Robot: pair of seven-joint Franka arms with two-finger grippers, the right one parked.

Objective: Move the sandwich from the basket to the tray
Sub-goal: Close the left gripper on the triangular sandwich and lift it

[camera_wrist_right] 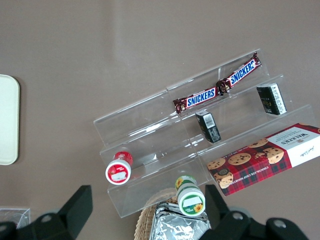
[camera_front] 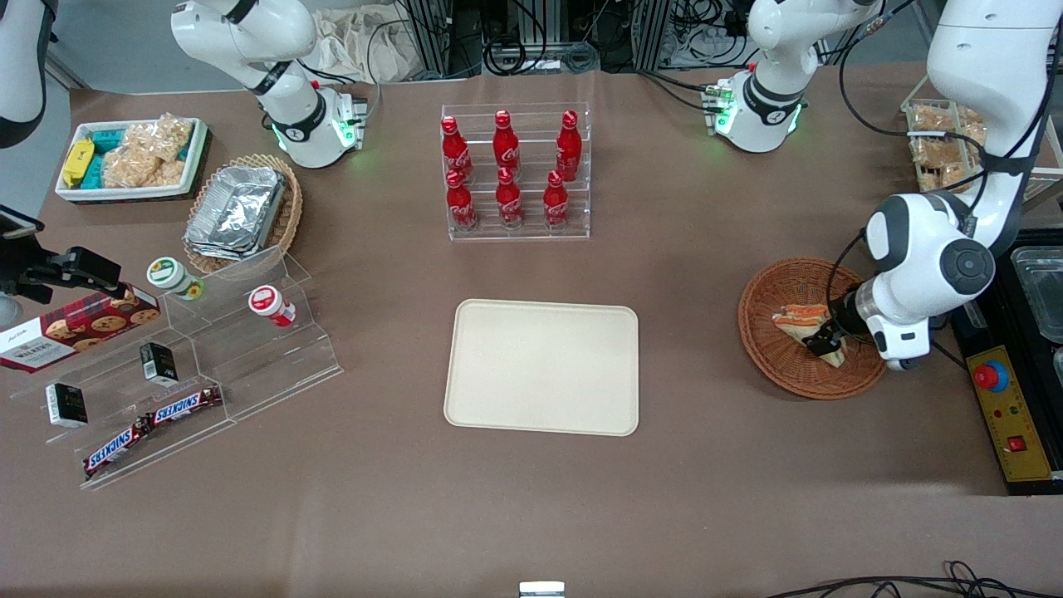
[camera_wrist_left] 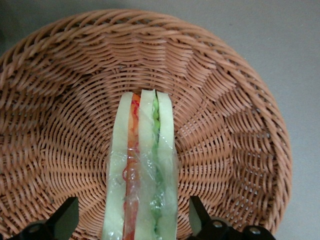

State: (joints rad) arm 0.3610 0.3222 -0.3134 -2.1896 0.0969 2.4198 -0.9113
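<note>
One slippery wrapper is the worry: the sandwich (camera_wrist_left: 142,170) is lying in the basket (camera_wrist_left: 45,100), and the gripper (camera_wrist_left: 131,220) is straddling it with fingers (camera_wrist_left: 65,216) open, gripping nothing. A shallow pinch could be sliding off. The arm is angling down over the basket, well apart from the tray (camera_front: 541,366).

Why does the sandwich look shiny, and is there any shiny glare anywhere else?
Left wrist view: the clear wrap on the sandwich glints between the open gripper fingers, over the basket. Front view: foil containers shine; the tray looks matte.
</note>
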